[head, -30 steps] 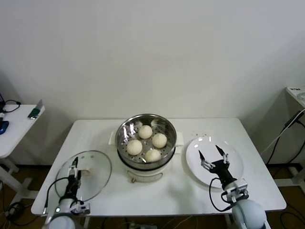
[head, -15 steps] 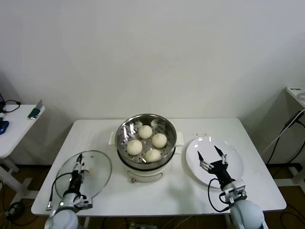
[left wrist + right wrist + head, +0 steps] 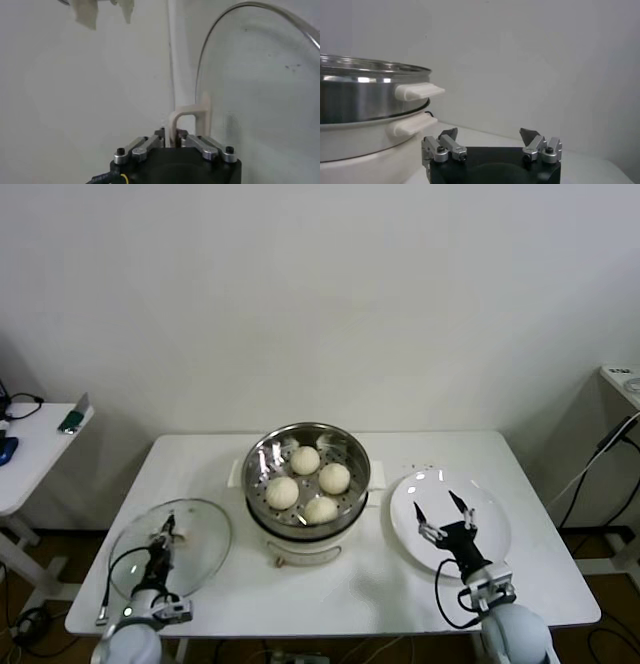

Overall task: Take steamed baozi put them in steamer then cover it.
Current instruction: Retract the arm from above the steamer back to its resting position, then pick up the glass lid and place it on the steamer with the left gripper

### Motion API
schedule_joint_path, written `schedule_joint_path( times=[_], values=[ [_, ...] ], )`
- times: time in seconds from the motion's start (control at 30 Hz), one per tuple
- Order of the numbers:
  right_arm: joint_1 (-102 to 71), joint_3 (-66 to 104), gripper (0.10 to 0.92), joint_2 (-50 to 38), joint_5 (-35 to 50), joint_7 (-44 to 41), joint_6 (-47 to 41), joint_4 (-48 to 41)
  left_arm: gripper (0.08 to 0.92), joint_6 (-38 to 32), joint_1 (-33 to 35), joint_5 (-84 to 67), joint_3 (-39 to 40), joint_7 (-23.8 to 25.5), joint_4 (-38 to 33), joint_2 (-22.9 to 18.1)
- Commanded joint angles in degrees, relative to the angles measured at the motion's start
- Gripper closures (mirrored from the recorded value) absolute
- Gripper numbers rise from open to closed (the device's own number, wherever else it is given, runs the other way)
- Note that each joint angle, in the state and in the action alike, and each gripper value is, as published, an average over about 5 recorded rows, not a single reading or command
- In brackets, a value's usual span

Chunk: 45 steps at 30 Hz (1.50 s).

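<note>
Four cream-white baozi [image 3: 308, 480] lie in the shiny steel steamer [image 3: 262, 452] on its cream-white pot base at the table's middle. The clear glass cover [image 3: 195, 536] lies at the table's front left. My left gripper [image 3: 163, 534] is shut on the cover's cream-white bar handle [image 3: 190, 116]; the glass dome [image 3: 260, 85] shows in the right part of the left wrist view. My right gripper [image 3: 444, 506] is open and empty above the white plate [image 3: 495, 524]. The right wrist view shows its spread fingertips [image 3: 449, 133] and the steamer [image 3: 365, 100] beside them.
The white plate lies at the table's right. A side table [image 3: 30, 449] with small items stands at the far left. A wall is behind the table. Cables hang at the right.
My left gripper has moved onto the cover's handle and shut on it; the cover has shifted a little to the left. The right gripper has barely moved.
</note>
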Motion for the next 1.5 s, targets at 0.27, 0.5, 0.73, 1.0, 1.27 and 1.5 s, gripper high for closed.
schedule_joint_path(
  times=[0.27, 0.5, 0.73, 1.0, 1.27, 1.5],
  values=[
    [0.4, 0.2, 0.203, -2.4, 0.1, 0.1, 0.0, -0.3, 0.851, 9.7, 10.4, -4.9, -1.9, 0.8, -20.5, 6.4],
    [0.9, 0.5, 0.203, -3.3, 0.3, 0.0, 0.3, -1.5, 0.851, 19.9, 15.4, -6.7, -2.6, 1.9, -33.3, 10.3],
    [1.9, 0.8, 0.203, -3.2, 0.8, -0.2, 0.4, -2.6, 0.851, 25.3, 14.6, -11.3, -2.5, 4.3, -39.5, 15.9],
    [4.2, -0.4, 0.203, -3.1, 0.5, -0.4, 0.3, -4.6, 0.851, 35.3, -0.2, -20.0, 8.2, 11.4, -41.3, 29.4],
    [6.4, -1.8, 0.203, -2.4, -0.4, -0.5, 0.2, -6.6, 0.851, 39.7, -19.0, -14.4, 29.4, 19.8, -40.2, 27.6],
    [7.2, -1.9, 0.203, -1.6, -1.2, -0.4, 0.2, -7.6, 0.851, 39.7, -22.8, -0.1, 37.7, 28.0, -34.6, 11.9]
  ],
)
